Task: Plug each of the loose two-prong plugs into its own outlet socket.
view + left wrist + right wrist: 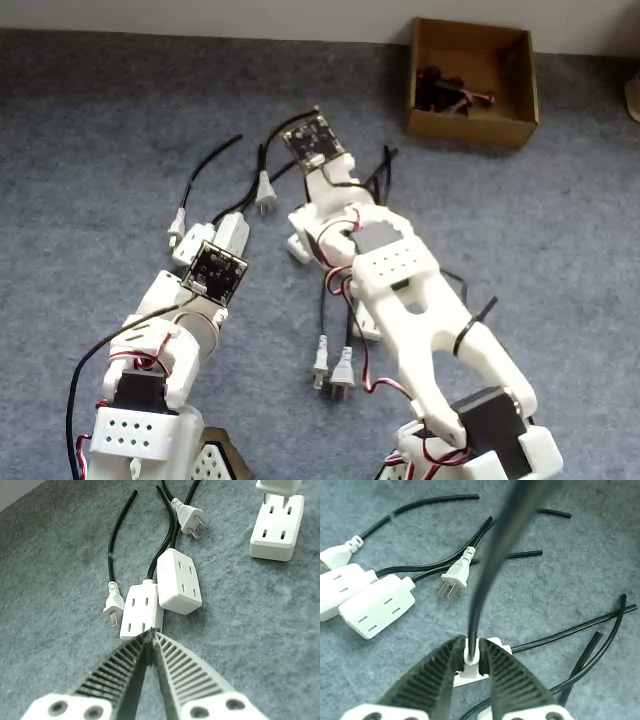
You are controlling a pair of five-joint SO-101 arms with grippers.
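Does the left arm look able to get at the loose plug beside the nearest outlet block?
Probably yes: the loose plug lies just off the left gripper, bare carpet on its outer side, though the outlet block crowds the other. Shut jaws must open.

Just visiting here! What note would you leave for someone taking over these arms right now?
Right claw: shut on a plug, prongs at a socket block, not fully in.
Left claw: shut, empty, tip at second block.
Loose on carpet: near plug, far plug, two more at the front.
Done: none seen seated. Left: seat the held one, then the loose ones.
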